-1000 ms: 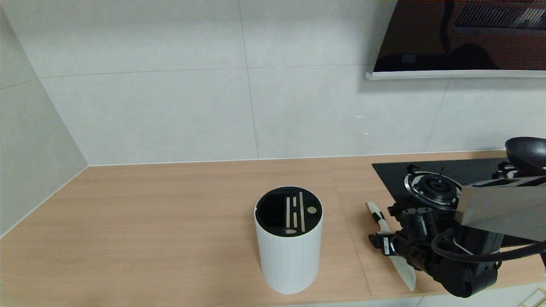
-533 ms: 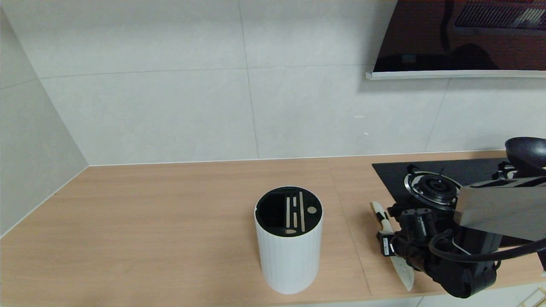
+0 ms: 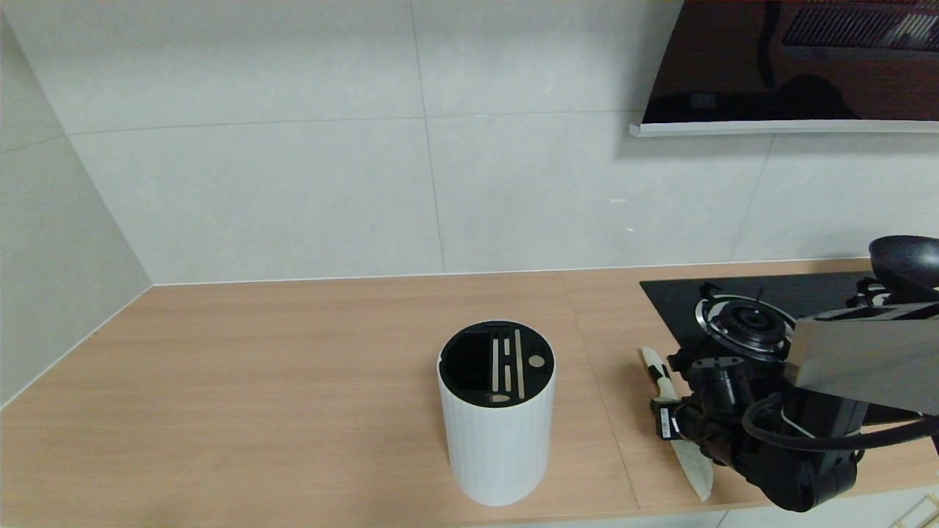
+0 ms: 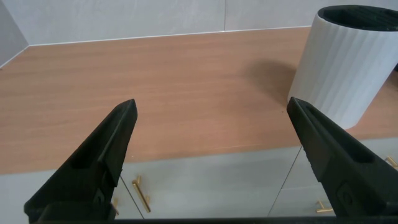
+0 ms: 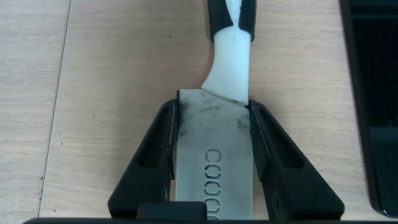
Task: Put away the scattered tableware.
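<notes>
Right of the white knife block (image 3: 499, 418), low on the counter (image 3: 293, 367), my right gripper (image 5: 214, 118) clamps the knife (image 5: 231, 59) across its blade, probably because the flat sides give parallel faces. Left gripper (image 4: 210, 107) hangs wide apart, idle, by the counter's front edge.

The holder (image 3: 497, 433) is white with fine vertical ribs and a black slotted top. The knife (image 5: 214, 134) is off-white, its blade seemingly smudged grey, its handle banded black. The counter (image 3: 293, 367) is pale wood grain, and the hob (image 3: 671, 297) is black.
</notes>
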Robot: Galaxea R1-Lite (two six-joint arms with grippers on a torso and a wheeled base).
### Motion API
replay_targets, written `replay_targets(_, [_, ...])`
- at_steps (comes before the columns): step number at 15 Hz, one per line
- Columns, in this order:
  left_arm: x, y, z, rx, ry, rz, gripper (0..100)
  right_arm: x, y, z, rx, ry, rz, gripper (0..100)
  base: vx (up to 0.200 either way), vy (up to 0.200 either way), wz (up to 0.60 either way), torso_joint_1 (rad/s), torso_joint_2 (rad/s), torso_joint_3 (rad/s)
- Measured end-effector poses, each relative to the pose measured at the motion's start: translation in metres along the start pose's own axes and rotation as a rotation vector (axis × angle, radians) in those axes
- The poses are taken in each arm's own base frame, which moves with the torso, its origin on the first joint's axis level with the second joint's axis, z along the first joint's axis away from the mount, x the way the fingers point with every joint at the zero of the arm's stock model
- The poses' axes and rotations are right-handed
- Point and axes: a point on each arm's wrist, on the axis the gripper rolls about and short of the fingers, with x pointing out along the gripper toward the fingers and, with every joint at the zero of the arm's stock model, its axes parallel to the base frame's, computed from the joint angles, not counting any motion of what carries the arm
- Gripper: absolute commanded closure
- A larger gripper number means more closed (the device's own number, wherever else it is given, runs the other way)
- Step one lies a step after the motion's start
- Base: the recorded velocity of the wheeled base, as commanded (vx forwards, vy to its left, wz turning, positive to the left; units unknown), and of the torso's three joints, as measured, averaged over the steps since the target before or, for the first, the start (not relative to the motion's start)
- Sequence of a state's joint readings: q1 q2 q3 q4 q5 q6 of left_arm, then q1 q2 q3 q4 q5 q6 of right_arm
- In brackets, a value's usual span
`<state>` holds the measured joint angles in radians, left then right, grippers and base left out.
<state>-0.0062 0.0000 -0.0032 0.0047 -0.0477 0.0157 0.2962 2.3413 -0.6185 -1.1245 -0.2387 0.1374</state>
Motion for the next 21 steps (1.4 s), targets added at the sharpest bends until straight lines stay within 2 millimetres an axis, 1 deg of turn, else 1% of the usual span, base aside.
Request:
replay_targets(2, [0.000, 0.000, 0.000, 0.000, 0.000, 0.000, 0, -0.010, 0.001, 0.009, 0.004, -0.030, 0.003, 100, 0.000, 0.000, 0.00, 0.000, 0.00, 0.000])
replay_targets(4, [0.000, 0.000, 0.000, 0.000, 0.000, 0.000, 0, -0.026, 0.002, 0.022, 0.009, -0.071, 0.018, 100, 0.000, 0.000, 0.00, 0.000, 0.00, 0.000])
replay_targets(6, [0.000, 0.000, 0.000, 0.000, 0.000, 0.000, 0, -0.047, 0.005, 0.037, 0.014, -0.127, 0.043, 100, 0.000, 0.000, 0.00, 0.000, 0.00, 0.000])
replay_targets(9, [0.000, 0.000, 0.000, 0.003, -0.001, 0.000, 0, -0.085, 0.005, 0.060, 0.022, -0.229, 0.084, 100, 0.000, 0.000, 0.00, 0.000, 0.00, 0.000])
replay_targets(10, [0.000, 0.000, 0.000, 0.005, 0.000, 0.000, 0, -0.097, 0.005, 0.066, 0.008, -0.259, 0.092, 100, 0.000, 0.000, 0.00, 0.000, 0.00, 0.000])
replay_targets(11, [0.000, 0.000, 0.000, 0.006, 0.000, 0.000, 0, -0.104, 0.004, 0.069, -0.005, -0.276, 0.096, 100, 0.000, 0.000, 0.00, 0.000, 0.00, 0.000])
replay_targets(14, [0.000, 0.000, 0.002, 0.005, -0.015, 0.000, 0, -0.116, 0.003, 0.075, -0.006, -0.308, 0.103, 100, 0.000, 0.000, 0.00, 0.000, 0.00, 0.000])
replay_targets(16, [-0.003, 0.000, 0.013, 0.005, -0.074, -0.012, 0, -0.121, 0.003, 0.076, -0.007, -0.320, 0.110, 100, 0.000, 0.000, 0.00, 0.000, 0.00, 0.000])
replay_targets(17, [-0.005, -0.001, 0.020, 0.007, -0.098, -0.046, 0, -0.123, 0.003, 0.077, -0.007, -0.324, 0.112, 100, 0.000, 0.000, 0.00, 0.000, 0.00, 0.000])
replay_targets(19, [-0.008, -0.002, 0.027, 0.011, -0.099, -0.097, 0, -0.126, 0.003, 0.080, -0.005, -0.334, 0.116, 100, 0.000, 0.000, 0.00, 0.000, 0.00, 0.000])
replay_targets(20, [-0.009, -0.003, 0.032, 0.011, -0.091, -0.139, 0, -0.126, 0.004, 0.083, -0.004, -0.336, 0.118, 100, 0.000, 0.000, 0.00, 0.000, 0.00, 0.000])
replay_targets(21, [-0.010, -0.004, 0.042, 0.012, -0.090, -0.174, 0, -0.125, 0.006, 0.092, -0.005, -0.333, 0.121, 100, 0.000, 0.000, 0.00, 0.000, 0.00, 0.000])
